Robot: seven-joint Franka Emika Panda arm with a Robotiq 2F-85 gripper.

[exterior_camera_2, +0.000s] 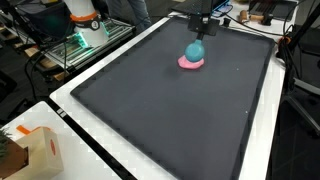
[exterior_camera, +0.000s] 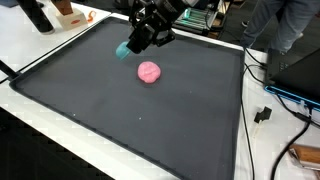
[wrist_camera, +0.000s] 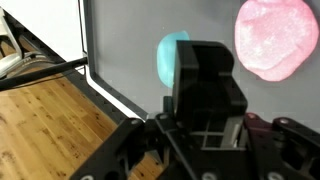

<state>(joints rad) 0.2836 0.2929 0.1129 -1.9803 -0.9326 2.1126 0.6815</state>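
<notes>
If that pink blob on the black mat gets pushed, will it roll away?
Probably not: the pink blob sits low and flattish on the mat, so it would likely slide. Its uneven, mottled outline in the wrist view hints it is soft.

Mat point(exterior_camera: 150, 125) is recorded as dark grey, matt and finely textured. Pink lump point(exterior_camera: 148, 72) is seen as soft, matt and speckled. Teal piece point(exterior_camera_2: 195, 49) is noted as smooth, faintly glossy. Boards point(wrist_camera: 50, 130) are recorded as grained wood.

The gripper point(exterior_camera: 136, 44) is matte black and blocky; its fingers point(wrist_camera: 205, 85) are chunky, squared slabs. Behind them black struts point(wrist_camera: 130, 150) splay out, possibly with thin cabling.
</notes>
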